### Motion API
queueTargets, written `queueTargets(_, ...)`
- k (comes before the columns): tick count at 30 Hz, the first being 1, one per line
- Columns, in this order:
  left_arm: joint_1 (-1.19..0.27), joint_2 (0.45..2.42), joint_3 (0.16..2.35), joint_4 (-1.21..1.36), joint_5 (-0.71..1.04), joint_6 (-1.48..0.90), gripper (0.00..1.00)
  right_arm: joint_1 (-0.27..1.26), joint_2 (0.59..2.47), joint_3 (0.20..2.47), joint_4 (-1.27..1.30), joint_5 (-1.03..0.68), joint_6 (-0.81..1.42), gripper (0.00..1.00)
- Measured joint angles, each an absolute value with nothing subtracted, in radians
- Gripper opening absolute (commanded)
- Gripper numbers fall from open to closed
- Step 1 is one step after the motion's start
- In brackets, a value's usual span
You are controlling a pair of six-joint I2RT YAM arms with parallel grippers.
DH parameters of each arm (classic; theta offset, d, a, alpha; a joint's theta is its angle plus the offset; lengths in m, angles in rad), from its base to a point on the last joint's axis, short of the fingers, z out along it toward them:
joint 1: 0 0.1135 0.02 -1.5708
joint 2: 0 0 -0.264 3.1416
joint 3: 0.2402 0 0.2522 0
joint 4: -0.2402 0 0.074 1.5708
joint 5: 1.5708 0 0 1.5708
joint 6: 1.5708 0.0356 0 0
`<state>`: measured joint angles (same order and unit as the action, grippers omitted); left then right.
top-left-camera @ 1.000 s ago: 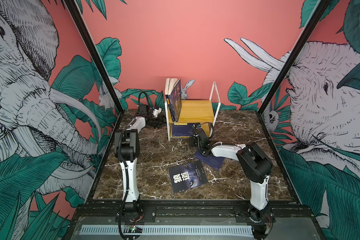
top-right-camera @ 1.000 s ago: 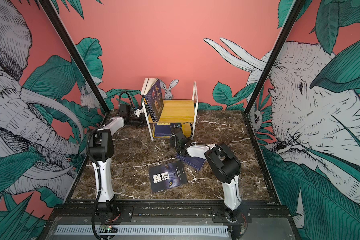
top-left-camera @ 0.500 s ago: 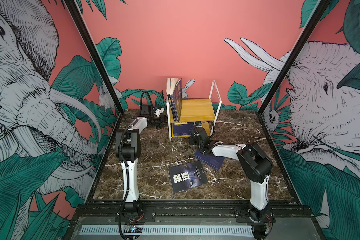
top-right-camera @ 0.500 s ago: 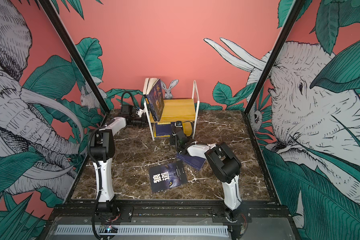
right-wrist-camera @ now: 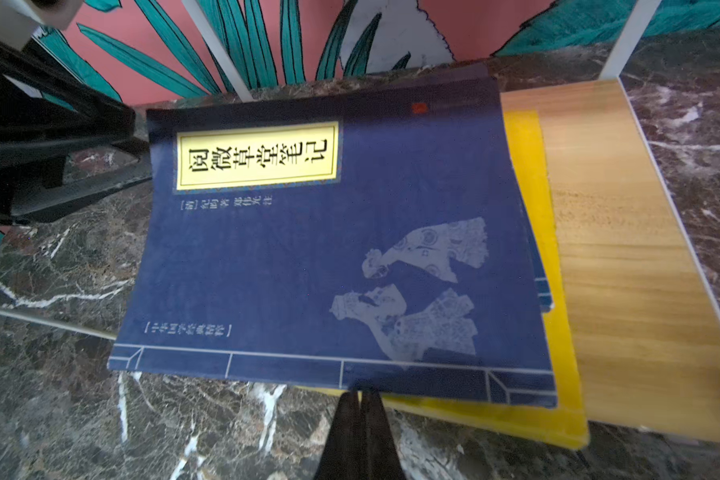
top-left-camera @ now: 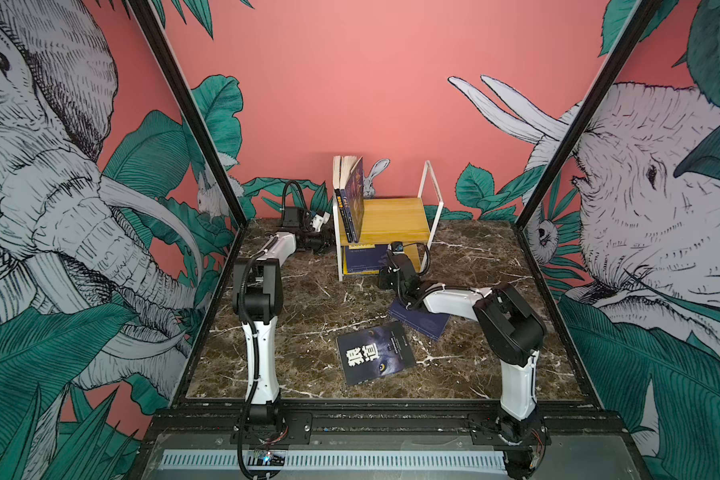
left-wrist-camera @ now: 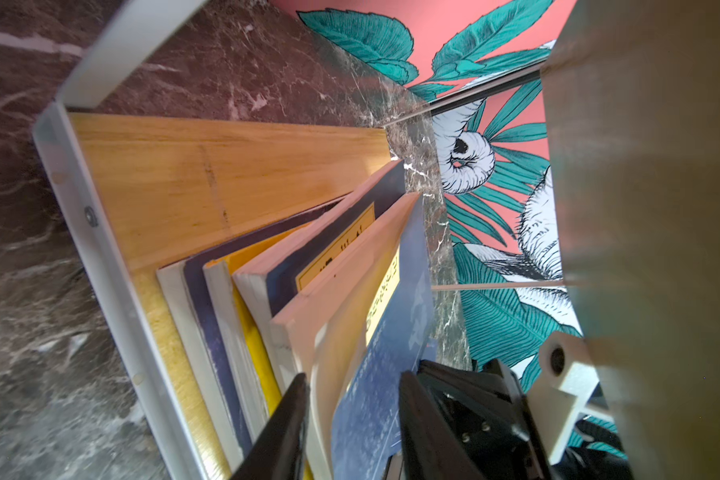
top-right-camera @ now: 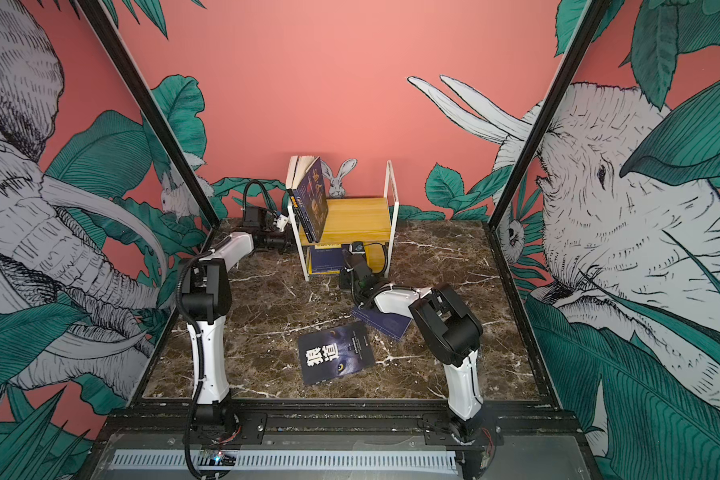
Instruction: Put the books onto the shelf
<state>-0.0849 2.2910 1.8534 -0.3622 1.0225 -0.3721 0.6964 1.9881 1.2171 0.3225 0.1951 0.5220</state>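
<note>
I read everything off the shelf (top-left-camera: 395, 216). On its lower board lies a flat stack. The top navy book (right-wrist-camera: 308, 249), with a yellow title label, covers a yellow book (right-wrist-camera: 558, 332) whose edges poke out beneath it. The stack juts a little past the board's front edge.

The left gripper (left-wrist-camera: 352, 378) comes in at the end of the shelf nearer its own arm. Its jaws are apart with the top navy book between them. I cannot tell whether they actually pinch it. The right gripper (right-wrist-camera: 360, 395) sits at the shelf's front with its jaws fully closed, the tips right against that book's front edge.

On the shelf's upper board, upright books (top-left-camera: 350, 195) lean at the same end as the left gripper. In front of the shelf, on the marble table (top-left-camera: 308, 299), a dark book with big white characters (top-left-camera: 375, 353) lies flat. A second navy book (top-left-camera: 420, 326) lies between it and the shelf, partly under the right arm.
</note>
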Motion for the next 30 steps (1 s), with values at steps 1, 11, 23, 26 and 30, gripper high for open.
queueTargets(1, -0.085, 2.294, 1.858, -0.362, 1.024, -0.374, 0.33, 0.698, 1.992, 1.222, 0.324, 0.197, 0.524, 0.00)
queueTargets(11, -0.094, 2.330, 1.882, -0.337, 1.040, -0.403, 0.32, 0.696, 2.046, 1.268, 0.362, 0.198, 0.530, 0.00)
queueTargets(23, -0.104, 2.360, 1.916, -0.313, 1.042, -0.438, 0.26, 0.690, 1.974, 1.117, 0.527, 0.206, 0.519, 0.00)
queueTargets(26, -0.104, 2.366, 1.916, -0.307, 1.039, -0.449, 0.24, 0.680, 1.854, 0.999, 0.538, 0.192, 0.523, 0.00)
queueTargets(30, -0.104, 2.368, 1.916, -0.290, 1.039, -0.469, 0.12, 0.615, 1.657, 0.865, 0.513, 0.122, 0.548, 0.00)
